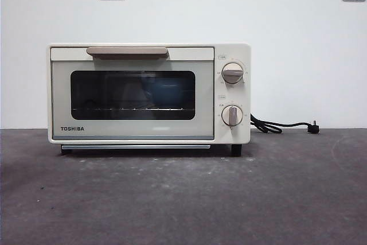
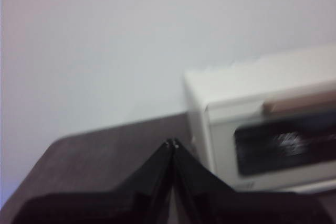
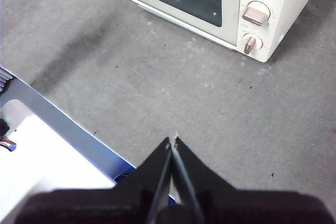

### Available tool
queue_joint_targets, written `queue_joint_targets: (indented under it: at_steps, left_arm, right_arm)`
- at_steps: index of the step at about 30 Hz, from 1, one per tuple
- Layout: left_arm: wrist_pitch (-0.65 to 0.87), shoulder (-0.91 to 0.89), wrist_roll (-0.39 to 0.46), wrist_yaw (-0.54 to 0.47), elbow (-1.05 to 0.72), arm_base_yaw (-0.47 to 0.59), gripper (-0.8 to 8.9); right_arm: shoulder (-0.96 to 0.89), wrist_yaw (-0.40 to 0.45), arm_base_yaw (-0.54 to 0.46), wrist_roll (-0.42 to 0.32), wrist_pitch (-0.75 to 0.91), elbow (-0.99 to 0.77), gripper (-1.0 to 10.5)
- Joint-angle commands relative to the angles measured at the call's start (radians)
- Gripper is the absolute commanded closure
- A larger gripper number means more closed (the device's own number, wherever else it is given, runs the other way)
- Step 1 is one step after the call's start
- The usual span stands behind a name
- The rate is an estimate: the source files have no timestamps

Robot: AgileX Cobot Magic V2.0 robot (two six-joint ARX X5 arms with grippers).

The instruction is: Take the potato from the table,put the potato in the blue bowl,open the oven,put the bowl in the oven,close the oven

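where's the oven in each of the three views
Front view: the oven stands centre, door shut, on the table.
Left wrist view: blurred, beyond the shut left gripper.
Right wrist view: far across the table from the shut right gripper.
Shared landmark: its beige handle.

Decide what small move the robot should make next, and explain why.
Probably just rest both arms: the oven door looks closed, a blue shape, likely the blue bowl, shows behind its glass, and the left claw and right claw are shut, clear of it.
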Motion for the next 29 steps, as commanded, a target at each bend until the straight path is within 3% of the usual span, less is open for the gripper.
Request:
queue_joint_targets:
  at_steps: [1,5,13,21,29]
  left_arm:
    - [0.019,-0.043,0.013,-0.043,-0.077,0.003,8.17]
    - [0.018,-0.087,0.012,-0.095,-0.158,0.003,8.17]
    - [-0.003,-0.172,0.012,-0.098,-0.270,0.003,8.17]
    - [-0.198,-0.217,-0.015,-0.093,-0.274,0.002,8.18]
    - [-0.195,-0.217,-0.045,-0.066,-0.274,0.002,8.17]
  right_arm:
    - [-0.007,0.003,0.001,0.010,0.001,-0.001,9.4]
    - [-0.021,0.003,0.001,0.010,0.001,-0.001,9.4]
    - [-0.047,0.003,0.001,0.010,0.001,-0.001,9.4]
    - [-0.077,0.003,0.001,0.010,0.001,0.000,9.4]
    - [-0.106,0.003,0.001,0.010,0.001,0.000,9.4]
